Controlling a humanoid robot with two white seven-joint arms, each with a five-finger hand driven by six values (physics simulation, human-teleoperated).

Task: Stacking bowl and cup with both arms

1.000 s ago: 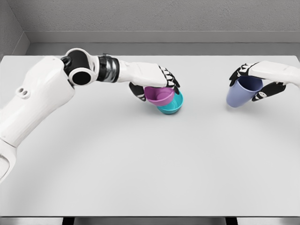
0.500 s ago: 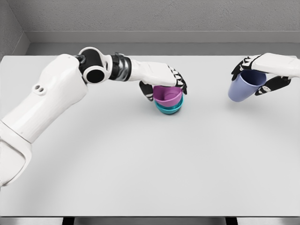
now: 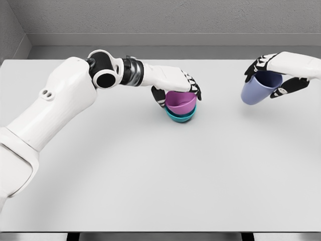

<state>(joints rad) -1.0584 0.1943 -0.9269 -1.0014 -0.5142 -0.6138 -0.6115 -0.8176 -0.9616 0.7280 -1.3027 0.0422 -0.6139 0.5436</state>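
Looking through the head view, the only one you have, you see the task roughly half finished. The glossy magenta plastic bowl point(image 3: 180, 103) sits nested inside the teal plastic bowl point(image 3: 181, 116), and that pair rests upright on the plain white surface point(image 3: 160, 175), a little beyond its middle. Your left hand point(image 3: 176, 89) lies over the magenta bowl, fingers curled around its rim and far side, so you are clamped on it and have not let go.

Off to the right, well apart from the bowls, your right hand point(image 3: 275, 76) grips the lavender plastic cup point(image 3: 256, 90) at its rim, fingers closed around it. The cup hangs tilted, mouth toward the hand, and appears clear of the surface, with a faint shadow below.

What remains, by my reading: free the left hand from the stack without tipping it, carry the cup across, right it, and lower it into the magenta bowl.
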